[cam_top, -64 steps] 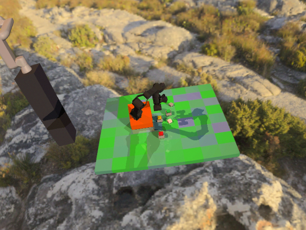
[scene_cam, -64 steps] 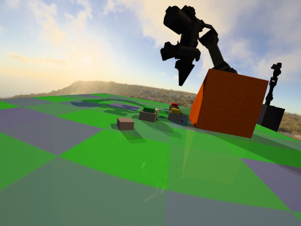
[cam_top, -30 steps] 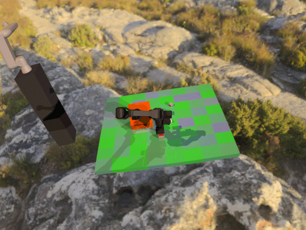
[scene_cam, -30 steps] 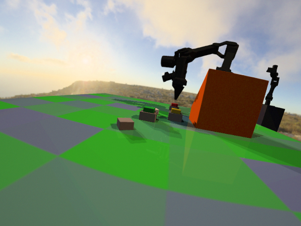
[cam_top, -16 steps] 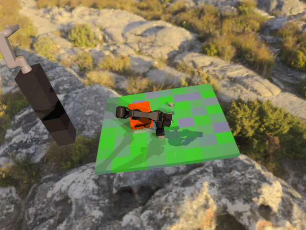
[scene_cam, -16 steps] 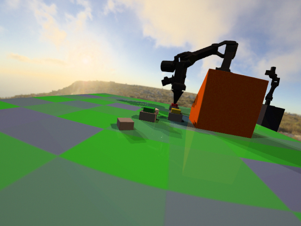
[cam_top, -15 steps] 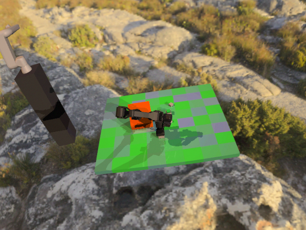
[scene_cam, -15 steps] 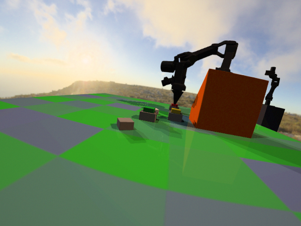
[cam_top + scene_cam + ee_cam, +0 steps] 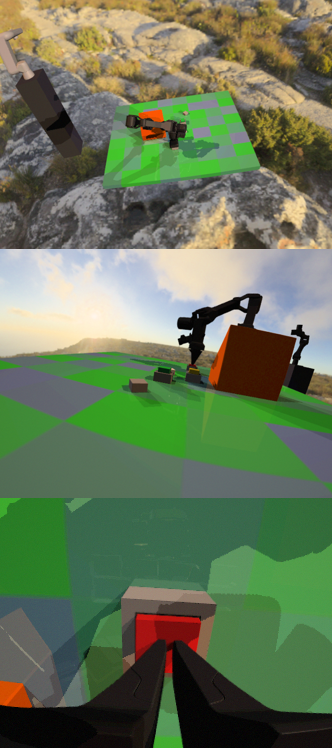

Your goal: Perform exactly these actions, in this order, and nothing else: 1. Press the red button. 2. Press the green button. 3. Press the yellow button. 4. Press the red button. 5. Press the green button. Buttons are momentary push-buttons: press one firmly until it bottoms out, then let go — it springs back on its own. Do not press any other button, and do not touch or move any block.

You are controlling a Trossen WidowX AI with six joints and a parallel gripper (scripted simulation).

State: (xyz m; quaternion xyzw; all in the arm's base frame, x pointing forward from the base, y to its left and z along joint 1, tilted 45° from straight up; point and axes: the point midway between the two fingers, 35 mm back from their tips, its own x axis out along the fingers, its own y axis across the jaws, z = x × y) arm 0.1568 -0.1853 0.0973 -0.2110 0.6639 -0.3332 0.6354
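- Gripper [image 9: 173,144] [image 9: 192,363] [image 9: 169,647] is pointing steeply down, its dark fingertips converging over the red button [image 9: 191,365] [image 9: 172,628].
- The red button is lying directly below the fingertips, not off to one side; in the wrist view its red face is showing between and beyond them.
- Both fingers are standing clenched together with nothing between them, forming a narrow, blunt tip.
- Whether that tip is already touching the red face is staying unclear; in the exterior view the two are appearing to meet or nearly meet.
- The button's squarish face is showing no clear long axis, so the coming move is probably depending on a straight downward push rather than any turn.
- A pale housing [image 9: 175,149] [image 9: 188,367] [image 9: 167,595] is surrounding the button and sitting on the green-checkered desk [image 9: 225,160] [image 9: 134,436] [image 9: 295,598].
- In the exterior view, the yellow button [image 9: 194,371] is sitting nearer than the red one, and the green button [image 9: 164,369] is sitting to its left and nearer.
- A plain block [image 9: 185,113] [image 9: 138,385] is resting nearer still and farther left, well apart from the tip.
- The step in hand is seemingly a red press; which of the two red presses, the pictures are not revealing.
- The likeliest risk is pressing off-centre and catching the housing's edge.
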